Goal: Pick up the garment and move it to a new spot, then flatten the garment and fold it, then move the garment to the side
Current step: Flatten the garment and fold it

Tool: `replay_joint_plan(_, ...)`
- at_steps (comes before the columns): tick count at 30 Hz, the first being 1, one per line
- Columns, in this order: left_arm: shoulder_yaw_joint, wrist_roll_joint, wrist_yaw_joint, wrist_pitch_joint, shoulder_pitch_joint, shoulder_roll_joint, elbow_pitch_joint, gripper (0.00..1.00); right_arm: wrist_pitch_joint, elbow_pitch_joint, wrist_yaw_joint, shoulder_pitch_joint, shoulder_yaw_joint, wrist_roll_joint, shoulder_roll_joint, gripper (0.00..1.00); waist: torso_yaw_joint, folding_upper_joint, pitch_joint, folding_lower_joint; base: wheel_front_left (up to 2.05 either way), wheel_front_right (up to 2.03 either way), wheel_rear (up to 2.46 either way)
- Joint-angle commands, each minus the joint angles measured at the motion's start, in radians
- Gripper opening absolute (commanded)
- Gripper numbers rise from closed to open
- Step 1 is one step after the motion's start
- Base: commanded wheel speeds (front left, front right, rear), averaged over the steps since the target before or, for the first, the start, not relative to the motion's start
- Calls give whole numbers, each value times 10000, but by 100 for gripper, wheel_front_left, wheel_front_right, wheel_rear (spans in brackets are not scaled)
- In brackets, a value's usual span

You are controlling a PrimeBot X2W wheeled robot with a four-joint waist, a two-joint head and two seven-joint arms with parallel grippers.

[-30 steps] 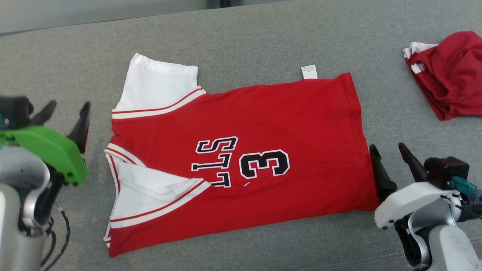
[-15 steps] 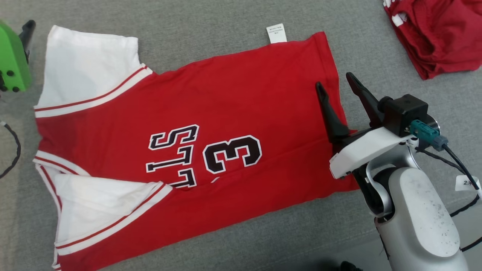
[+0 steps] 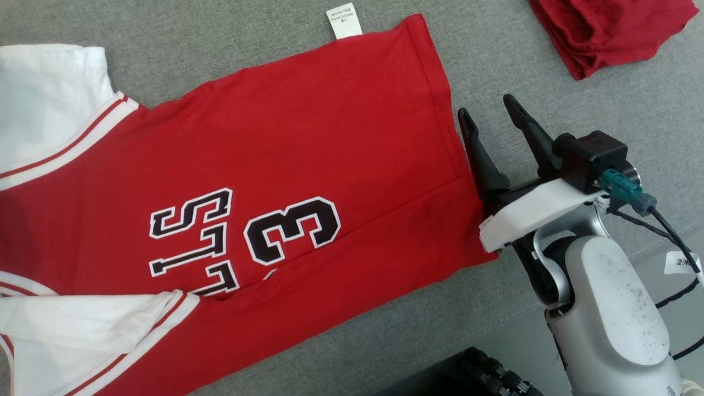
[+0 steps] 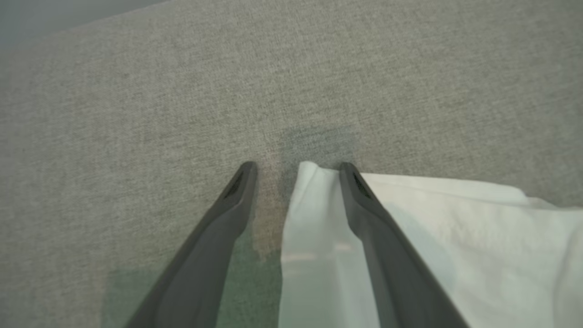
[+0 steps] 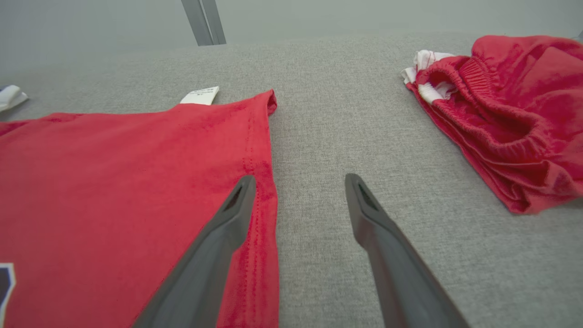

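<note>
while both jaws apart, red shorts [image 3: 605, 27] near the hem of the jersey [image 3: 330, 137]

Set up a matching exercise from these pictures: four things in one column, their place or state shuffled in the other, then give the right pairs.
Things:
1. jersey
2. care label
3. red shorts
4. left pincer

Place or state:
A. bunched up, lying apart at the head view's upper right
B. open, around the corner of a white sleeve
C. spread flat, number 3 facing up
D. white, poking out past a red edge

Pairs: 1-C, 2-D, 3-A, 4-B
</note>
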Motion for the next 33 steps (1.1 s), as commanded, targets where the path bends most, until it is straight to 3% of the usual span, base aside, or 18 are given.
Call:
replay_joint_plan(1,-200,-75,-12,159,100,-195,102,0,-14,58,-17,-249,-21,-18,-5,100,34,0,12,-1,0,0,0)
replay_joint_plan(7,-387,-121,-109,114,47,-344,-98,0,320,545,-17,-1073,146,-380,-65,100,430,0,-282,-1,0,0,0)
replay_joint_plan(15,-756,-326,-370,-397,-87,-856,-440,0,1173,2170,-17,-2677,367,-823,-879,100,1336,0,-877,-1,0,0,0)
replay_joint_plan(22,-1151,-737,-599,-660,-65,-1353,-936,0,1878,3943,-17,-3838,739,-684,-1475,100,2097,0,-1226,-1,0,0,0)
replay_joint_plan(32,-1383,-1013,-669,-933,93,-1604,-1115,0,2818,6051,-17,-4948,1759,-18,-2066,100,2669,0,-1474,-1,0,0,0)
replay_joint_plan(33,-1404,-1039,-675,-957,92,-1617,-1127,0,2844,6245,-17,-5026,1815,71,-2059,78,2712,0,-1485,-1,0,0,0)
